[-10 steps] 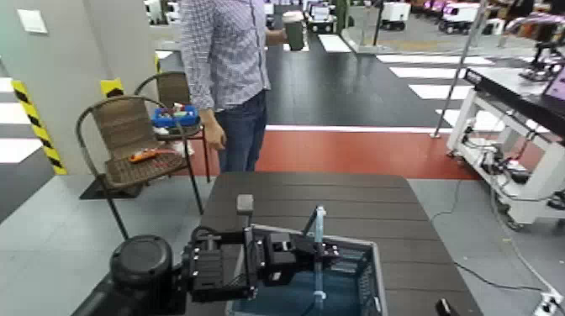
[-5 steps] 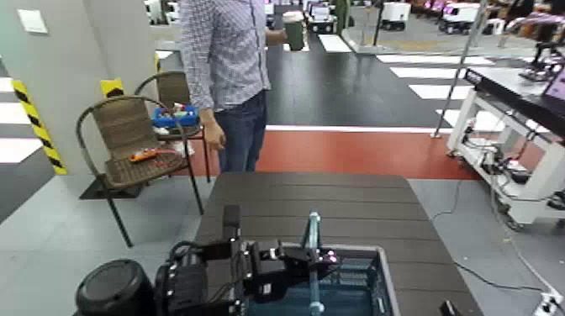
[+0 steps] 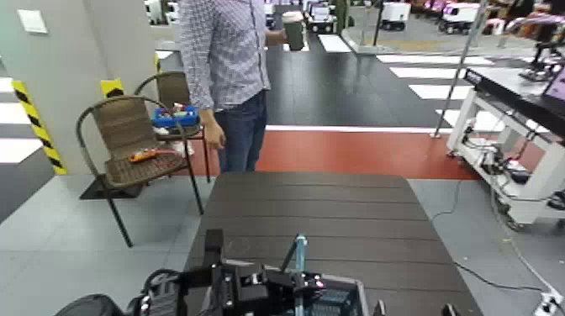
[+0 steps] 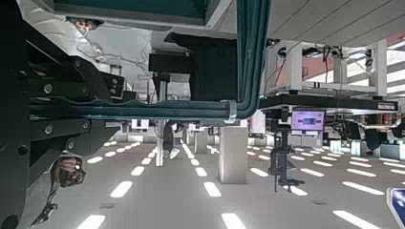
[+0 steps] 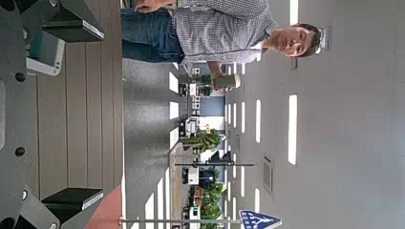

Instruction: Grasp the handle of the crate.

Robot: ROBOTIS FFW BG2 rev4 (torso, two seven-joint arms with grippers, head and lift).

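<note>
L gripper [image 3: 304, 281] is sitting at the near table edge, low in head view, fingers clenched on the handle [image 3: 294, 253], a slim light bar sticking up from between them. Crate [image 3: 353, 290] is lying just under and beside the gripper, only its rim corner showing. L wrist view is showing the handle [image 4: 250, 57] running close past the camera. R gripper [image 5: 72, 205] is pointing along the dark slatted table [image 3: 311, 210], fingers spread apart w/ nothing between. Beyond the table a person [image 3: 225, 76] is standing w/ a green cup [image 3: 293, 29], next to two wicker chairs [image 3: 126, 147].
</note>
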